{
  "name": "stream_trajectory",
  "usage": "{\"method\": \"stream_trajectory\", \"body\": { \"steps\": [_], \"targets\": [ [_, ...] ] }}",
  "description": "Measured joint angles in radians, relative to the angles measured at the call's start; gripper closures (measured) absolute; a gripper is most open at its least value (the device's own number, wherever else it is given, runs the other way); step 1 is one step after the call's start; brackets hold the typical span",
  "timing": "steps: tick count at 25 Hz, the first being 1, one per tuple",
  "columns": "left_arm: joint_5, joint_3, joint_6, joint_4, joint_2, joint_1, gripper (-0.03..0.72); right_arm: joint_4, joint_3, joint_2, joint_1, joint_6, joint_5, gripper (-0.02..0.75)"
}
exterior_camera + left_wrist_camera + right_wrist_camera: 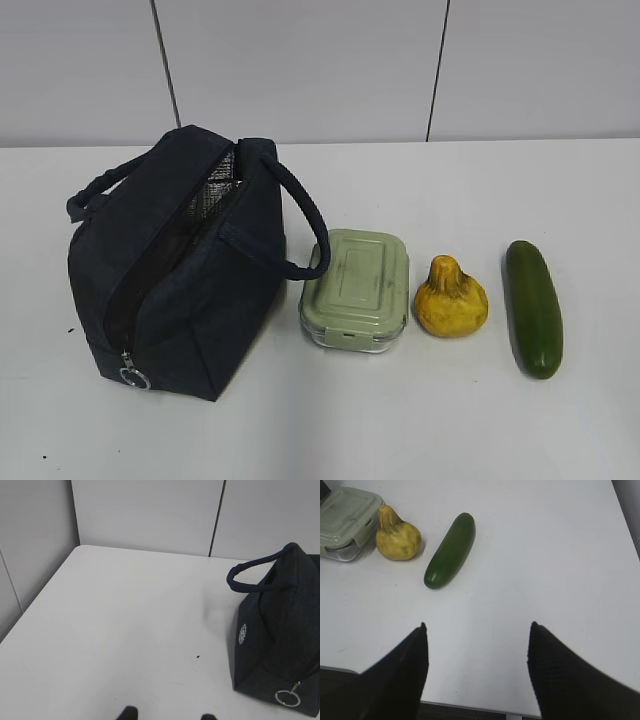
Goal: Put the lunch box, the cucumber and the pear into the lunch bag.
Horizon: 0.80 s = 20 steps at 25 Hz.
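White table [560, 200], left to right: dark navy fabric lunch bag [180, 290] (zip parted, foil showing), sage-lidded clear lunch box [356, 290] just beside it, lumpy yellow pear [451, 298], long dark green cucumber [533, 307]. Left gripper [167, 714] fingers apart, empty; right gripper [477, 630] wide apart, empty.

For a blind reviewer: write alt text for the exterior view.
An open navy lunch bag stands at the left of a white table, foil lining showing. To its right, in a row, lie a green-lidded lunch box, a yellow pear and a cucumber. No arm or gripper is in view.
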Motion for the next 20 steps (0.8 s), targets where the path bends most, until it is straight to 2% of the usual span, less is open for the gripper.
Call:
{"method": "stream_trajectory", "body": {
  "steps": [20],
  "targets": [
    [0.0,0.0,0.0,0.0,0.0,0.0,0.442,0.0,0.0,0.0,0.0,0.0,0.0,0.248]
  ]
}}
